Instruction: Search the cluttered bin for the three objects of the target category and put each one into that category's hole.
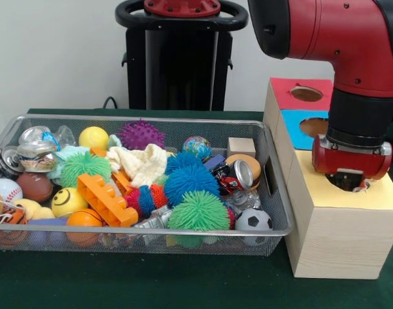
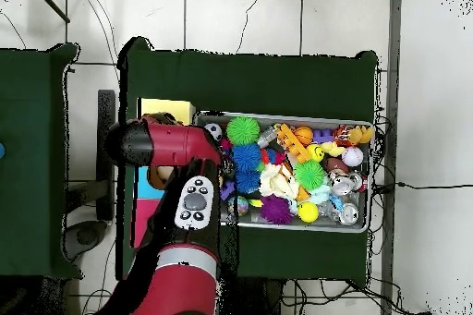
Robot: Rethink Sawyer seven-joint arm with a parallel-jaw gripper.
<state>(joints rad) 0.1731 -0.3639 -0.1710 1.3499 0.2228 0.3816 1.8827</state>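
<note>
My gripper (image 1: 350, 183) hangs straight down over the yellow section (image 1: 325, 187) of the wooden box, its tip sunk into that section's hole. A small silvery bit shows at the hole's rim beside it; I cannot tell what it is or whether it is held. The blue hole (image 1: 314, 127) and the red hole (image 1: 306, 93) lie behind, uncovered. The wire bin (image 1: 277, 193) to the left holds spiky balls (image 1: 198, 211), crushed cans (image 1: 241, 172), an orange block (image 1: 105, 198) and a small football (image 1: 253, 221). In the overhead view the arm (image 2: 171, 145) covers most of the box.
The box stands close against the bin's right wall. A cloth (image 1: 142, 164), a smiley ball (image 1: 69, 201), a baseball (image 1: 4, 190) and a wooden cube (image 1: 241, 147) also lie in the bin (image 2: 360, 127). The table cover (image 2: 277, 80) is dark green.
</note>
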